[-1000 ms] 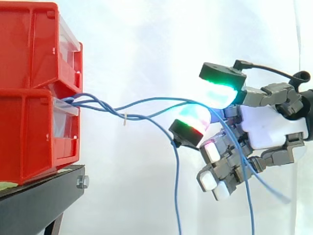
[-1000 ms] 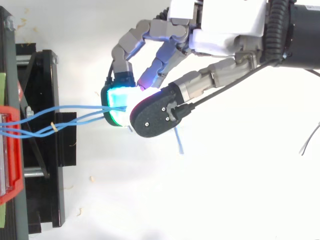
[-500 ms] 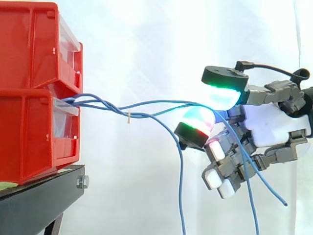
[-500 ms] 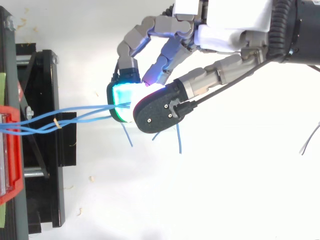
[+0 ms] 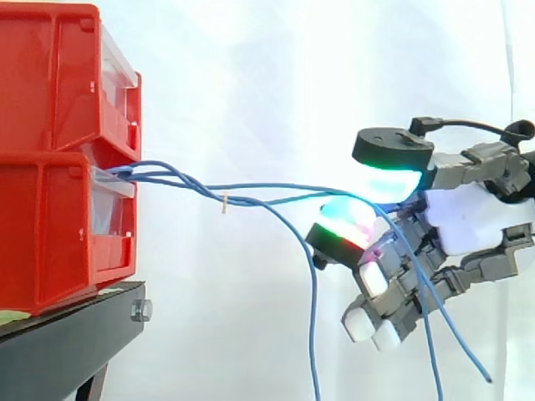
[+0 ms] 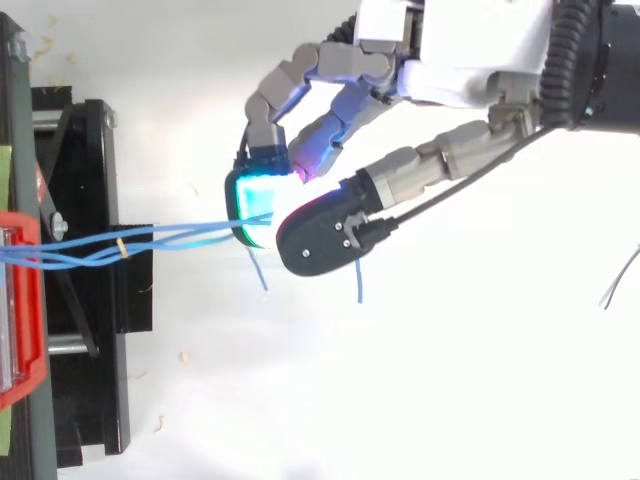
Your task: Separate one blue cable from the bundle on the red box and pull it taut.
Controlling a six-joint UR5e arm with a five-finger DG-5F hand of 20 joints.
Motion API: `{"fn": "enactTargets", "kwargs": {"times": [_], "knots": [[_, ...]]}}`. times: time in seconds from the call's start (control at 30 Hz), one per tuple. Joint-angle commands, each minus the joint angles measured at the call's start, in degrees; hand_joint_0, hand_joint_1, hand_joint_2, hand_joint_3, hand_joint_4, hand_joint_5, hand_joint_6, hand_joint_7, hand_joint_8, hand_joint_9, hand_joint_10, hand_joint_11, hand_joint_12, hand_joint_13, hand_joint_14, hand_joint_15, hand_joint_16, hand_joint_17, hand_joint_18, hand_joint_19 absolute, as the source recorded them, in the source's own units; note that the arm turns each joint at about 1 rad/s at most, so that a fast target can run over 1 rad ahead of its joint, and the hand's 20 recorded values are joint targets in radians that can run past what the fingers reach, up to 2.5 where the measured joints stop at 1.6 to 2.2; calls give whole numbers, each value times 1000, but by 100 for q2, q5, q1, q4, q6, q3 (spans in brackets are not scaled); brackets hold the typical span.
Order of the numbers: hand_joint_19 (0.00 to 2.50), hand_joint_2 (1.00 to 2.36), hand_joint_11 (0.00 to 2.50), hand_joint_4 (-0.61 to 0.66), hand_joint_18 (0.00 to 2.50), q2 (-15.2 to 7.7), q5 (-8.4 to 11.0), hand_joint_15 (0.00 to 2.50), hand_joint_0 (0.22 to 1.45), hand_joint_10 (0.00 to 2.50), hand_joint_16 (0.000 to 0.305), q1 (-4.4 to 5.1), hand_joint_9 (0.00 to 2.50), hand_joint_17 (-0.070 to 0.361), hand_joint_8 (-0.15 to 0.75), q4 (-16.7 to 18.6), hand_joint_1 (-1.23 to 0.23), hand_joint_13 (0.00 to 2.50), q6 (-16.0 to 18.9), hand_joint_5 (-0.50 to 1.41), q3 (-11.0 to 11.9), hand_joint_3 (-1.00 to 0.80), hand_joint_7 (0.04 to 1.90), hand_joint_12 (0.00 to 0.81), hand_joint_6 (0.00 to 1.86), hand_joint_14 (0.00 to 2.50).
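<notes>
Your hand, centre right, pinches blue cables between glowing pads; they run left to the bundle at the red bin. Light, limp, slippery wire, likely: grip past the tie.

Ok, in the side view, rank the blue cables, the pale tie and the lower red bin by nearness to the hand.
1. blue cables: pinched in the hand.
2. pale tie: left, on the bundle.
3. lower red bin: far left.
</notes>
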Motion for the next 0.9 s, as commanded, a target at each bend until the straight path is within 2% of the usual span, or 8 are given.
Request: {"fn": "enactTargets", "kwargs": {"times": [0.0, 0.07, 0.2, 0.4, 0.73, 0.83, 0.87], "knots": [[442, 1025, 438, -175, 435, 77, 106, 393, 655, 16, 43, 48, 836, 96, 150, -122, -837, 621, -600, -132, -3, -104, 1032, 294, 945, 17], [435, 1026, 438, -176, 439, 85, 186, 380, 683, 16, 43, 74, 835, 96, 150, -122, -852, 621, -846, -134, 5, -149, 1049, 293, 950, 16], [436, 1022, 426, -173, 453, 85, 177, 380, 710, 15, 43, 92, 833, 96, 150, -122, -857, 631, -960, -136, 5, -215, 1040, 292, 955, 16], [439, 1010, 440, -198, 501, 85, 159, 380, 756, 18, 42, 92, 852, 95, 148, -95, -852, 663, -934, -139, -3, -404, 996, 294, 969, 16], [487, 1010, 459, -115, 534, 77, 142, 417, 661, 16, 43, 92, 927, 96, 153, -95, -795, 705, -714, -125, -3, -400, 951, 294, 961, 18], [470, 1011, 466, -160, 555, 77, 142, 413, 718, 17, 42, 109, 930, 95, 161, -95, -834, 719, -644, -124, -3, -385, 992, 293, 961, 19], [463, 1013, 459, -192, 560, 77, 142, 404, 770, 16, 41, 109, 935, 93, 165, -95, -860, 722, -626, -125, -3, -371, 1062, 292, 966, 17]]}}
